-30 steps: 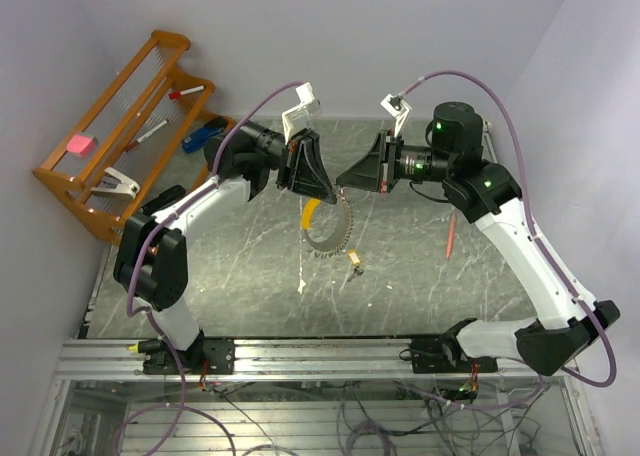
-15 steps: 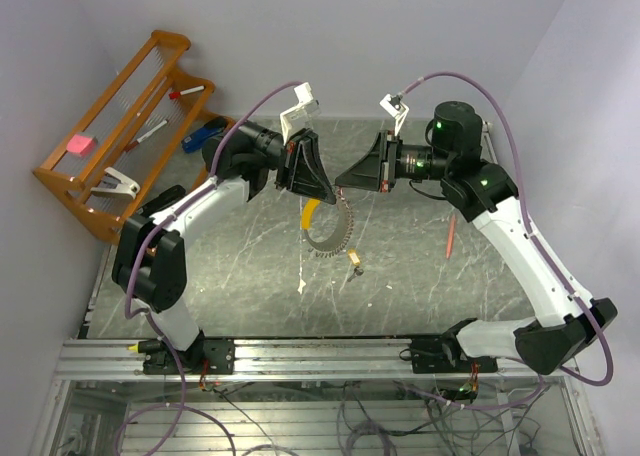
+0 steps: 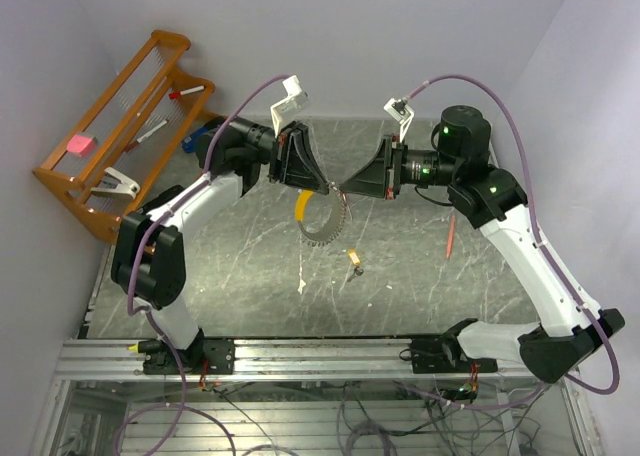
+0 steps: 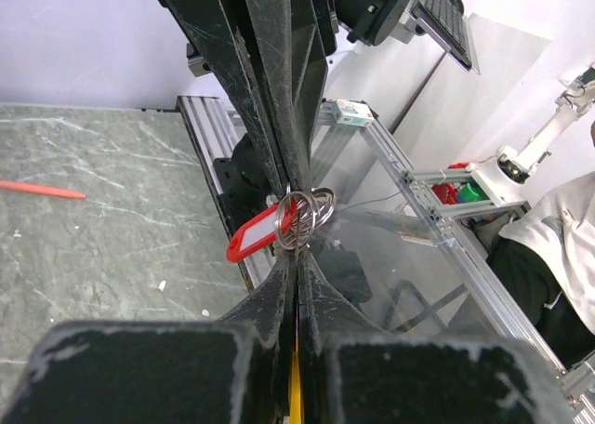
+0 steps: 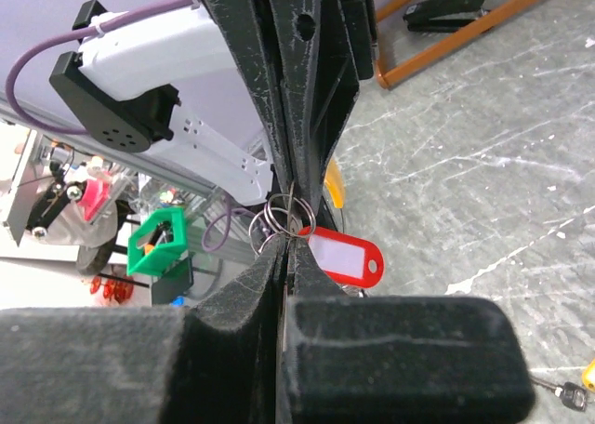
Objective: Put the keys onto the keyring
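From above, left gripper [image 3: 327, 185] and right gripper [image 3: 346, 188], tip to tip, have shifted a little, keyring [image 3: 325, 226] hanging beneath, dark-headed key [image 3: 353, 260] unmoved on open table [image 3: 240, 271]; left wrist, then right wrist: both finger pairs pinched on small wire rings [image 4: 314, 210] with red tag [image 5: 344, 257].

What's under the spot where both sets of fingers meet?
The left fingers and right fingers pinch small wire split rings with a red plastic tag. Under them: a silvery beaded metal ring with a curved yellow tag, its top arc covered.
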Available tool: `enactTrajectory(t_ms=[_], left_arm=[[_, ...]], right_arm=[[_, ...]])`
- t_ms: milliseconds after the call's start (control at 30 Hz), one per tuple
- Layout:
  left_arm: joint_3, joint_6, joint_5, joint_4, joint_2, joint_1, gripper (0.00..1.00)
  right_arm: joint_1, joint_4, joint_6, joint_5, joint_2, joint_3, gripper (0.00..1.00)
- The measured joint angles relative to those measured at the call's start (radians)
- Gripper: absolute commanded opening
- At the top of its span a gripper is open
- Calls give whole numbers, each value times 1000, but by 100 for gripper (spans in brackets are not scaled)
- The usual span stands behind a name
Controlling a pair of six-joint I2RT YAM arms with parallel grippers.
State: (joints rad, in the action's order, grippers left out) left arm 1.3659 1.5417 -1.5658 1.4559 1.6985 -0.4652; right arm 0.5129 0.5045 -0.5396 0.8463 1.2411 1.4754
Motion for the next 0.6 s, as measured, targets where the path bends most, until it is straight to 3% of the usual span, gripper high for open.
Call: enactTrajectory(t_ms=[600], left_arm=[[0,0,0,0,11,2,7]], right_arm=[[2,-32,24,-4,-5,-22,0]])
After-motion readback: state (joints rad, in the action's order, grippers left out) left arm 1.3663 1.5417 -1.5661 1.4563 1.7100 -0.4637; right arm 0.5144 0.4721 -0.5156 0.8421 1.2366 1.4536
